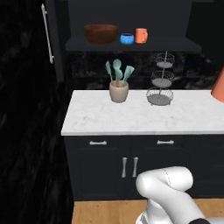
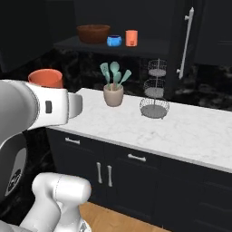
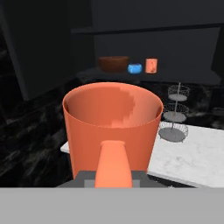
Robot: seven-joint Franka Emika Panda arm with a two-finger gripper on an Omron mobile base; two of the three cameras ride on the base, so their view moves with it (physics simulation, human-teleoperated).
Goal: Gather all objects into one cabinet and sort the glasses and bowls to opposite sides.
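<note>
Held orange mug [image 3: 111,127] hides the tool's fingertips.

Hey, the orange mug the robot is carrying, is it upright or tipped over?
Upright. In the hand view the held orange mug shows its open rim on top and its handle facing the camera; the right base view shows the rim level above the arm.

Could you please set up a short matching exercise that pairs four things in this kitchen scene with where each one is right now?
Things:
1. brown wooden bowl
2. blue bowl
3. held orange mug
4. utensil pot

Places:
A. on the white counter
B. in the hand, away from the shelf
C. shelf, between bowl and mug
D. left end of the shelf row

Pairs: 1-D, 2-C, 3-B, 4-A
</note>
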